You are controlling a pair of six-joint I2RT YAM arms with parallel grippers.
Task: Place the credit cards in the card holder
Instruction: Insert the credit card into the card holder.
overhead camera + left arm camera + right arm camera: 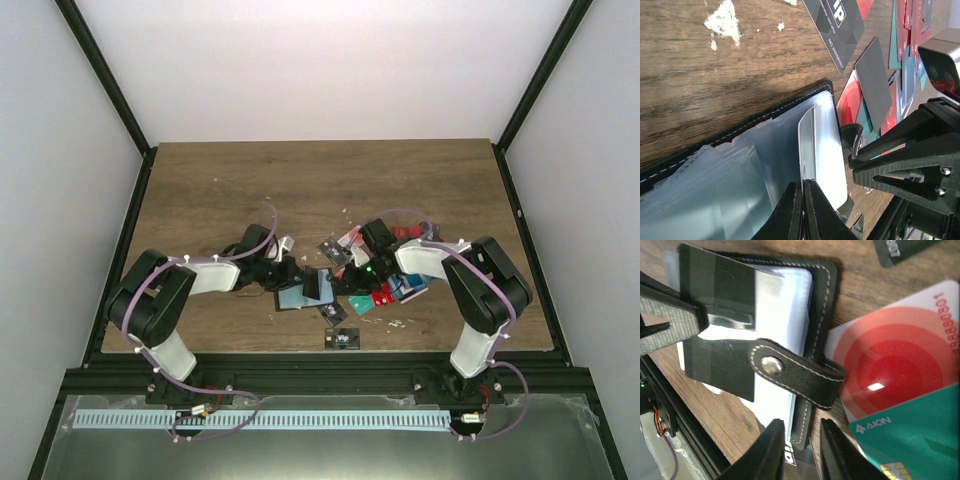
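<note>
Left claw [803, 189], nearest the lens in its own wrist view, was closed, its fingertips pinched on a thin glossy leaf that stood up from the pale inside of the card holder [730, 185]. Clear sleeves of the holder lay fanned to the left of that claw, and its black stitched cover ran ahead of it on the bench [715, 75]. Beyond the fingertips and to the right lay loose credit cards [910, 40], among them a black card [835, 25] and a grey card [875, 80], with red and teal edges overlapping.

Right claw [801, 426] had its fingers narrowly apart, astride the holder's cover edge; whether they pressed it could not be told. Snap tab [795, 372] lay across that edge just ahead of the fingertips, stud upward. To the right of this claw a white card with a red circle [890, 360] lay against the holder, and a teal card [920, 440] overlapped its near side.
</note>
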